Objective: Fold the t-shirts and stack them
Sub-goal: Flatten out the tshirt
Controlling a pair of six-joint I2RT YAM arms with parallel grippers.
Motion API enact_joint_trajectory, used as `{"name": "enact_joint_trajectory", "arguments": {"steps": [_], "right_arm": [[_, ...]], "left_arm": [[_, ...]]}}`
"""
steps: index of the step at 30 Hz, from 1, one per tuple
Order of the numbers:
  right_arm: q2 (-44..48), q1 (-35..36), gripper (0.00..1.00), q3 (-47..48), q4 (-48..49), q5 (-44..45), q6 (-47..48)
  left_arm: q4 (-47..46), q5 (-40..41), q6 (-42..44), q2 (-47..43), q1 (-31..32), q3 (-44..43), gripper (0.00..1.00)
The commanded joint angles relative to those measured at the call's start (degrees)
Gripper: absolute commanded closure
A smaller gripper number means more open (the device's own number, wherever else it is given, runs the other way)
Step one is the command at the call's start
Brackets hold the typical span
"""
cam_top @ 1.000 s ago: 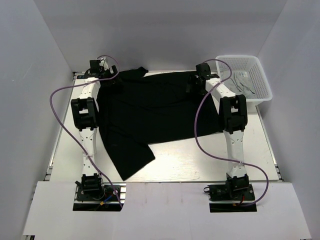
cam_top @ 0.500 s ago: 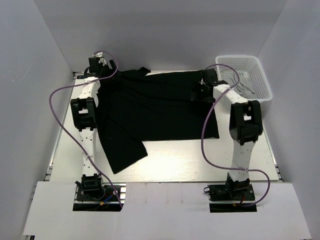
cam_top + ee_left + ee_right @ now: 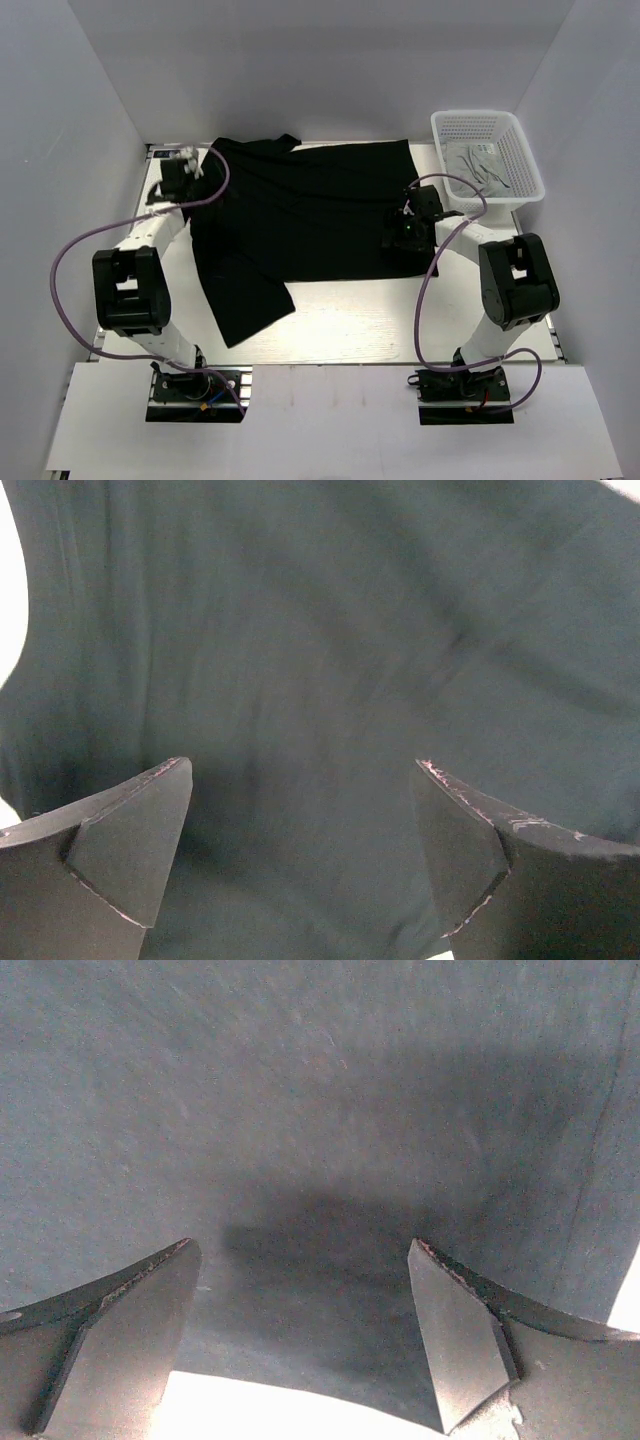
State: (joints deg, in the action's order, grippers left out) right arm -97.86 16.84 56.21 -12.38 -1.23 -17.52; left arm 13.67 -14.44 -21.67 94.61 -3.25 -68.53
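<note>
A soft, matte black t-shirt (image 3: 310, 215) lies spread flat across the pale wood-grain table (image 3: 350, 325). The left claw (image 3: 300, 770) and right claw (image 3: 300, 1245) both gape wide over its cloth, gripping nothing. A white mesh basket (image 3: 470, 114) sits at the far right corner. Plain grey walls (image 3: 330, 60) enclose everything.

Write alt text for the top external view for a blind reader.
A large black cloth t-shirt lies spread on the white table. The open left hand is at its far-left edge, the open right hand over its near-right corner. A white plastic mesh basket stands far right.
</note>
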Motion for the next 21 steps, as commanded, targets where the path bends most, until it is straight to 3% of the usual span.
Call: {"name": "enact_joint_trajectory", "arguments": {"steps": [1, 4, 7, 13, 18, 21], "right_arm": [[-0.04, -0.49, 0.10, -1.09, 3.33, -0.17, -1.47], [-1.28, -0.49, 0.10, -1.97, 3.24, 0.44, -2.08], [-1.80, -0.84, 0.10, -2.50, 3.15, 0.97, -2.61], [-1.98, -0.93, 0.10, -3.56, 2.80, 3.43, -2.70], [-2.15, -1.55, 0.10, -4.09, 2.19, 5.10, -3.66], [-2.50, -2.51, 0.10, -4.70, 1.05, 6.34, -5.33]], "left_arm": [[-2.41, 2.22, -2.76, -2.58, -0.35, 7.61, 0.00], [-4.97, 2.65, -3.29, -3.82, -1.15, 10.70, 0.00], [-0.86, 5.72, -3.29, 0.03, -1.15, 9.38, 0.00], [-1.98, 12.05, -4.70, 6.19, -1.68, 10.00, 0.00], [4.95, 20.48, -10.22, 12.26, -3.61, 5.35, 0.00], [6.02, 21.55, -12.77, 11.40, -5.19, 5.34, 0.00]]}}
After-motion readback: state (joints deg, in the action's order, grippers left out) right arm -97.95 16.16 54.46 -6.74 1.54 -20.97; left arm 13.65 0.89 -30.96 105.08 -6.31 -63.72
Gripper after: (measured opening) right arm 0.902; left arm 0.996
